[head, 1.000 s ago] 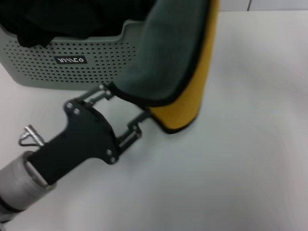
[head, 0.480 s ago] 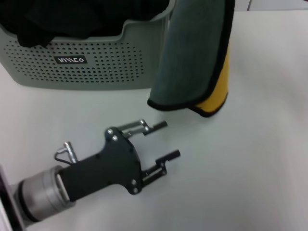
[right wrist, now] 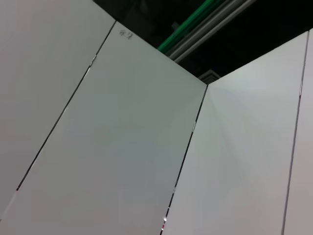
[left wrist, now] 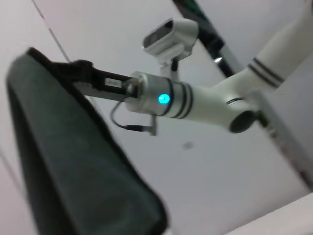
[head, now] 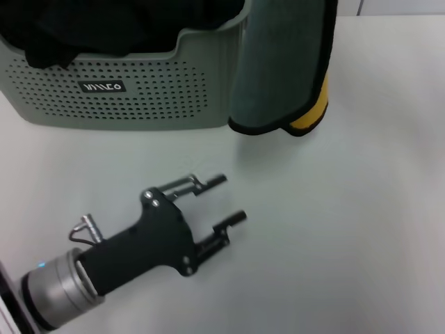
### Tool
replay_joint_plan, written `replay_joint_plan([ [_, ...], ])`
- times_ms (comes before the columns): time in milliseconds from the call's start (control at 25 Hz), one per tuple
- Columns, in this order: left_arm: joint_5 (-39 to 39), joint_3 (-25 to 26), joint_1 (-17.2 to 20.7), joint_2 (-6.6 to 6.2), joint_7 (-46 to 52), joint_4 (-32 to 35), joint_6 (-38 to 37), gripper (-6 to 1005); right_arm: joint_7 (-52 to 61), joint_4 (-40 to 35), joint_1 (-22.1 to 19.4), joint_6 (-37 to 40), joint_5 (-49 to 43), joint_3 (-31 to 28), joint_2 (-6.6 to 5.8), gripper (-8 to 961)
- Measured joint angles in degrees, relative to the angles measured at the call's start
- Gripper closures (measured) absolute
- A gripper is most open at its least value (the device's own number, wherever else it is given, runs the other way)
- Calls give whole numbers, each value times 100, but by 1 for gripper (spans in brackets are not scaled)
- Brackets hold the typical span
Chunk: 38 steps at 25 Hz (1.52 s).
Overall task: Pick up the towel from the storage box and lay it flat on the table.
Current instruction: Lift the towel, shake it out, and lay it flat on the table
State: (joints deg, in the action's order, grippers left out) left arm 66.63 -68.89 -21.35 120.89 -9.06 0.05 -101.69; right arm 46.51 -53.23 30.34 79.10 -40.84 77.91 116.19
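Smooth white counter [head: 361, 229] across the whole head view, with seamed white wall panels [right wrist: 122, 147] and green pipes [right wrist: 205, 34] under a dark ceiling in the right wrist view.

At 7 o'clock in the head view, left gripper [head: 231, 198] low over the counter, pointing toward 2 o'clock, jaws apart and holding nothing. Behind it, a silver wrist cuff [head: 55, 292] at the bottom left corner.

At 11 o'clock, pale sage-green storage box [head: 139, 90] standing on the counter, perforated wall facing the camera, dark label [head: 103, 87] with white lettering on that wall. Inside, a black cloth [head: 83, 24] heaped up to the rim.

At 12 to 1 o'clock, towel [head: 278, 62] hanging in a vertical fold just beside the box's right-hand corner, out of the box. Grey-green face toward the camera, a sliver of yellow at the lower right, black stitched edging along the rounded bottom. Appears to hang clear of the counter, its shadow lying on the surface beneath. Upper end cut off by the frame.

In the left wrist view, right gripper [left wrist: 68, 71] at the towel's upper edge, jaws clamped on the cloth, and the white right arm [left wrist: 210, 105] with a blue light [left wrist: 164, 99] behind it.

From 2 to 5 o'clock, open counter all the way to the frame edge; likewise a wide open band between the left gripper and the box's front wall.
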Motion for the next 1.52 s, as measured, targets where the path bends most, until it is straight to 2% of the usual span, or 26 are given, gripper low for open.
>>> replay_joint_plan([
  [200, -644, -1, 39, -2, -1081, -237, -164, 539, -126, 6, 72, -355, 307, 414, 0, 942],
  [480, -1087, 37, 9, -5, -3825, -654, -256, 540, -95, -39, 381, -776, 614, 1146, 0, 942],
  [720, -1100, 423, 25, -5, -4078, -718, -544, 539, -135, -72, 605, -1072, 705, 1583, 0, 942],
  [880, -1099, 765, 122, -5, -4163, -803, -733, 539, -142, -75, 617, -1073, 735, 1658, 0, 942],
  [1160, -1122, 1002, 232, -4, -4630, -891, -759, 540, -109, -114, 643, -1038, 820, 1785, 0, 942],
  [1360, -1133, 1123, 216, -4, -5240, -958, -709, 540, -100, -172, 647, -997, 1032, 1886, 0, 941],
  [1520, -1099, 1172, 170, -5, -6109, -998, -591, 540, 110, -170, 654, -972, 1108, 1918, 0, 941],
])
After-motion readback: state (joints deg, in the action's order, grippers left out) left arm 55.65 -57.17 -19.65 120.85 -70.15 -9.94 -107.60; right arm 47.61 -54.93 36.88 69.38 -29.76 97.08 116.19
